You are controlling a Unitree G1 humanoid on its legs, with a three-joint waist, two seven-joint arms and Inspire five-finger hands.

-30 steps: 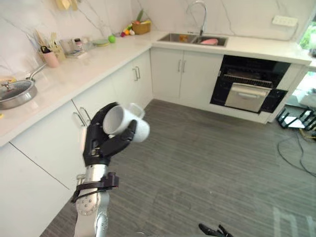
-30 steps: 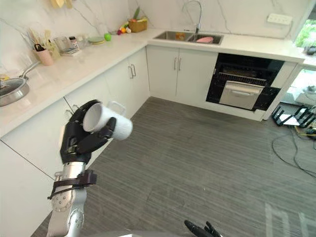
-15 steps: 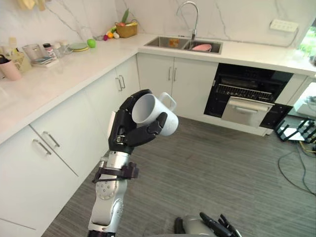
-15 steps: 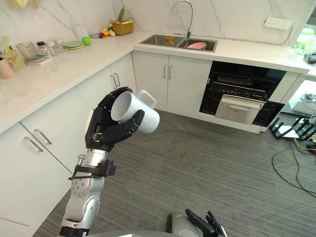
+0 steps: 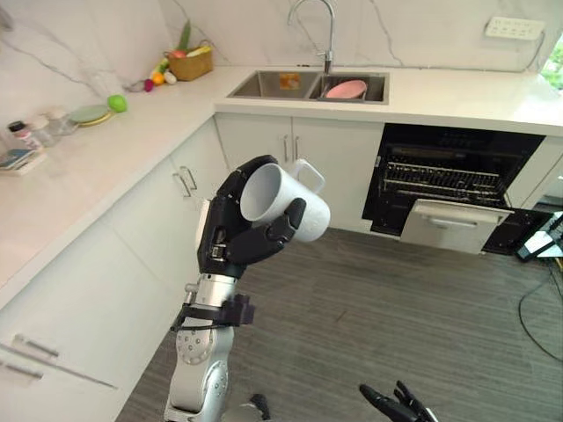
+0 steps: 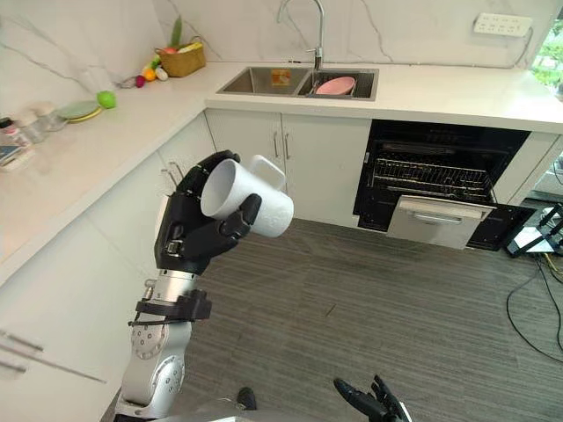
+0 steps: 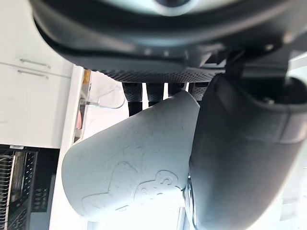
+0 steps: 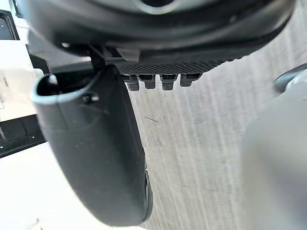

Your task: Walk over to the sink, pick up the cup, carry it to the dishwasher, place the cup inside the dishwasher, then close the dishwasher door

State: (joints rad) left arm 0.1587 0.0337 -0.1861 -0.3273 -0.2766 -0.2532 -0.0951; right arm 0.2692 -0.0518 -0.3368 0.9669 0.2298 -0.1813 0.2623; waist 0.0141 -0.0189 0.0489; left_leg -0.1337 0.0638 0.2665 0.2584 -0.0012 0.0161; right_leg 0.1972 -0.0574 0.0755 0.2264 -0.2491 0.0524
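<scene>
My left hand [image 5: 230,242] is raised in front of me, shut on a white cup [image 5: 283,204] that lies on its side, mouth towards me and handle [image 5: 308,173] turned away. The left wrist view has the cup [image 7: 129,163] pressed between the thumb [image 7: 240,153] and the fingers. The dishwasher [image 5: 453,176] stands under the counter to the right of the sink [image 5: 303,85]; its dark cavity shows racks and its door [image 5: 453,226] hangs partly lowered. My right hand [image 5: 394,406] hangs low over the floor, open and holding nothing.
White cabinets [image 5: 180,198] run along the left under an L-shaped counter [image 5: 106,158]. A pink dish [image 5: 346,89] lies in the sink below a tall faucet [image 5: 315,22]. A fruit basket [image 5: 189,63] and a green plate [image 5: 91,114] sit on the counter. Grey plank floor [image 5: 378,308] lies ahead.
The whole picture has shifted: the camera has moved on towards the sink and dishwasher, which look larger and more central. The cup stays in my left hand's grip.
</scene>
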